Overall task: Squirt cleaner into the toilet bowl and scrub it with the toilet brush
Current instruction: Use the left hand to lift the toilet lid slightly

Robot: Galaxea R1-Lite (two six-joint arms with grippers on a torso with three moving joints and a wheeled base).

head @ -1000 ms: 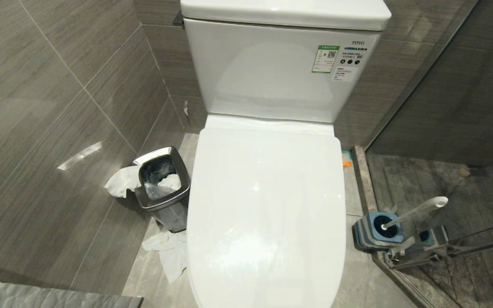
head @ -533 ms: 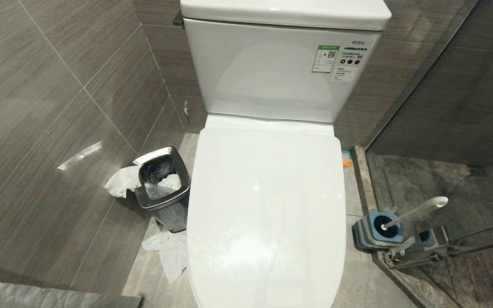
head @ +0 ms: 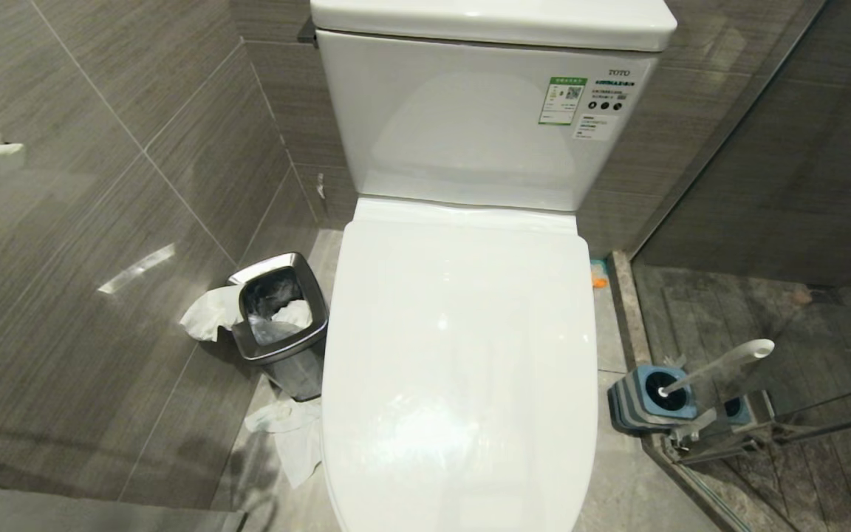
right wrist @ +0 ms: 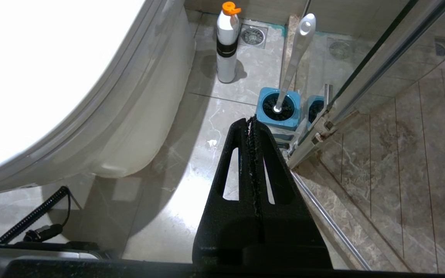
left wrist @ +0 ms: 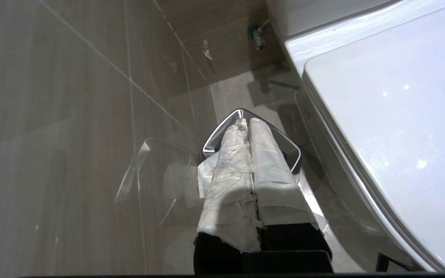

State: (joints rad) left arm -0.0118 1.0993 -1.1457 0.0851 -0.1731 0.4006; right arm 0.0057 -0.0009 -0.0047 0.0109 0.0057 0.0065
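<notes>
Two closed grippers, left gripper [left wrist: 247, 127] over waste bin [left wrist: 290, 148] beside toilet lid [head: 459, 355], right gripper [right wrist: 250, 125] near toilet brush [right wrist: 294, 58], white bottle [right wrist: 227, 46] in right wrist view.

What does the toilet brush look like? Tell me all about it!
The toilet brush has a long, slim, pale grey-white handle that looks like plastic, with a rounded tip and a small hole near its end. Its dark bristle head sits down inside a square blue holder on the floor, so only a bit of black shows. The handle leans, not straight up. It stands beside the glass shower door, to the right of the toilet. Nothing is holding it.
</notes>
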